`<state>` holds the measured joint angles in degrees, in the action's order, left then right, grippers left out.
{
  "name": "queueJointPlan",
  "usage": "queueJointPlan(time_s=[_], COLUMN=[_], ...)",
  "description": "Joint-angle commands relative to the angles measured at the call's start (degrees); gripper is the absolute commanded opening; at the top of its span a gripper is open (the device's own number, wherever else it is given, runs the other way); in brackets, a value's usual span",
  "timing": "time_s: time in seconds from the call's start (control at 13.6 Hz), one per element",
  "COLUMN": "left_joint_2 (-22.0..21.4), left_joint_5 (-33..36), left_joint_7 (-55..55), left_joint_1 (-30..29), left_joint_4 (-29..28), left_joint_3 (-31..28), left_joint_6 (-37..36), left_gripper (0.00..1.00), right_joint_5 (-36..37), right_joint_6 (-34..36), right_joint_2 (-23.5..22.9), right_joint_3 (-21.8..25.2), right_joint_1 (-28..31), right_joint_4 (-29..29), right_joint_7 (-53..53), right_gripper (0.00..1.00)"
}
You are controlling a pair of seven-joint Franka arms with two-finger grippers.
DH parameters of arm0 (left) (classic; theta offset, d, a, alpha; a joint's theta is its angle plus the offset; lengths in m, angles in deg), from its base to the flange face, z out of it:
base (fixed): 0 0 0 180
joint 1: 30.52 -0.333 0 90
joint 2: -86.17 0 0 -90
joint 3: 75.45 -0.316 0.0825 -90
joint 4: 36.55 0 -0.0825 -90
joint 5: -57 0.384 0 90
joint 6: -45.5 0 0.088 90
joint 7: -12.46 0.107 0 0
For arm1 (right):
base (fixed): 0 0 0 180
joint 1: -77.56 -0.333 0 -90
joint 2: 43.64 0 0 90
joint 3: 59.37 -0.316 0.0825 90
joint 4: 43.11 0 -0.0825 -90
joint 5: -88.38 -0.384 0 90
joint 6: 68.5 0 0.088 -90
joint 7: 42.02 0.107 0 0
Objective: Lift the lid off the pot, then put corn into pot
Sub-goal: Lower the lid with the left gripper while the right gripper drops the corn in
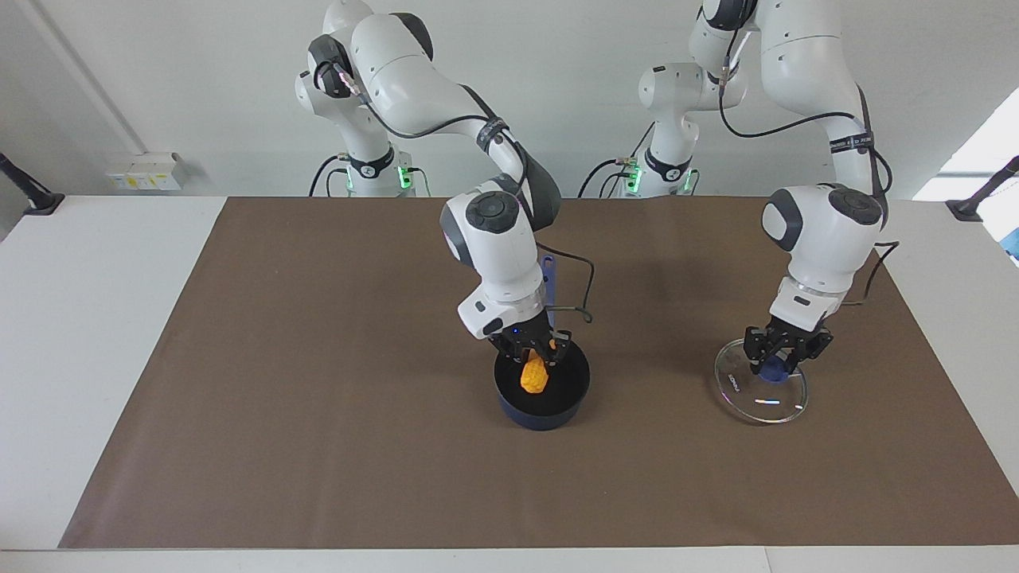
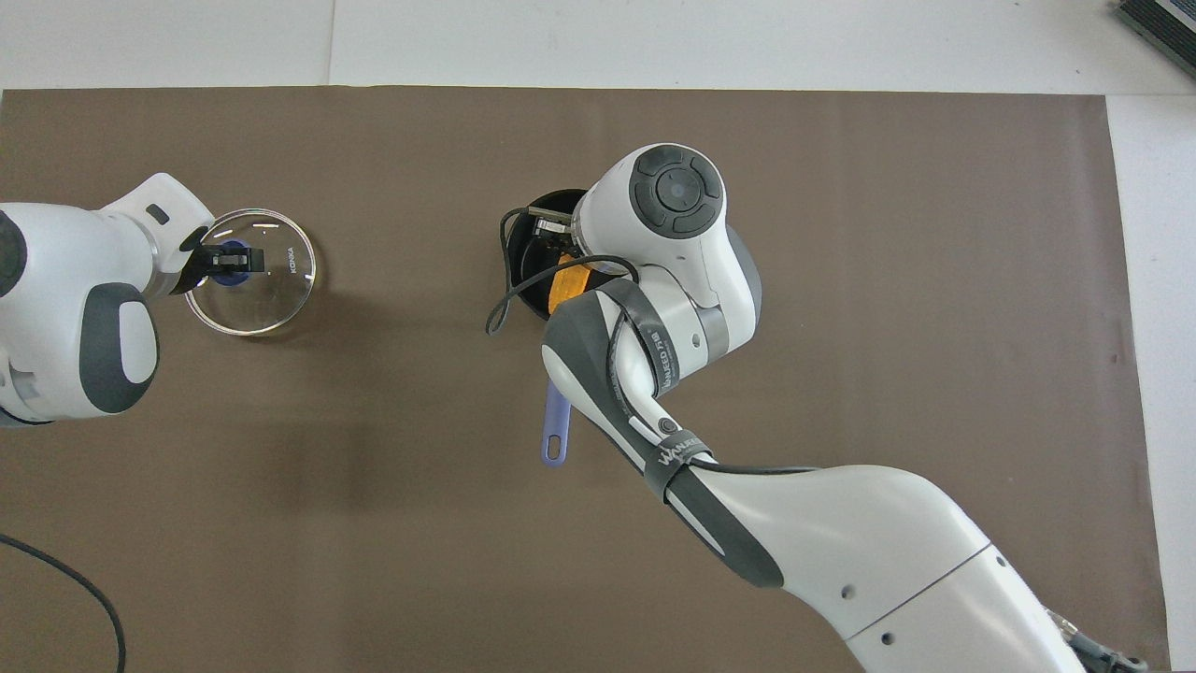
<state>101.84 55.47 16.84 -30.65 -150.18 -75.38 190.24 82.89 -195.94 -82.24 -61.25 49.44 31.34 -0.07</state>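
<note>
Corn [image 1: 534, 376]: clamped by right gripper [image 1: 532, 348] over pot [image 1: 544, 403], for dropping in. Lid [image 1: 761, 389]: parked toward left arm's end, knob pinched by left gripper [image 1: 782, 356].

High facing and steep overhead cameras share the mat [image 1: 318, 398].

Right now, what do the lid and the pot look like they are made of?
The lid looks like clear glass: the brown table cover shows through it, with glints on its surface, and its knob is blue. The left gripper is at that knob. The pot is dark navy with a fairly dull finish, perhaps coated metal, though that is unsure. Its handle is blue.
</note>
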Motion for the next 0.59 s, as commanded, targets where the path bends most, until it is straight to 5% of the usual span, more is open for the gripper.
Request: queueJointPlan(time_s=[0.0,0.37,0.51], left_joint_2=[-0.1,-0.1,-0.1], left_joint_5=[-1.4,-1.4,-1.4], left_joint_7=[1.8,1.6,1.7], left_joint_1=[-0.7,-0.2,0.0], left_joint_4=[-1.0,-0.9,-0.9], left_joint_3=[0.6,0.7,0.6], left_joint_6=[1.5,0.9,0.4], left_gripper=[0.00,0.00,0.32], right_joint_5=[-1.1,-2.4,-2.9], right_joint_6=[-2.1,-2.8,-2.9], right_joint_2=[-0.3,-1.1,-1.4], right_joint_3=[-0.4,-0.6,-0.6], right_joint_1=[-0.1,1.4,1.4], right_joint_4=[1.2,0.9,0.7], right_joint_7=[-2.0,-3.5,-3.6], right_gripper=[0.00,0.00,0.00])
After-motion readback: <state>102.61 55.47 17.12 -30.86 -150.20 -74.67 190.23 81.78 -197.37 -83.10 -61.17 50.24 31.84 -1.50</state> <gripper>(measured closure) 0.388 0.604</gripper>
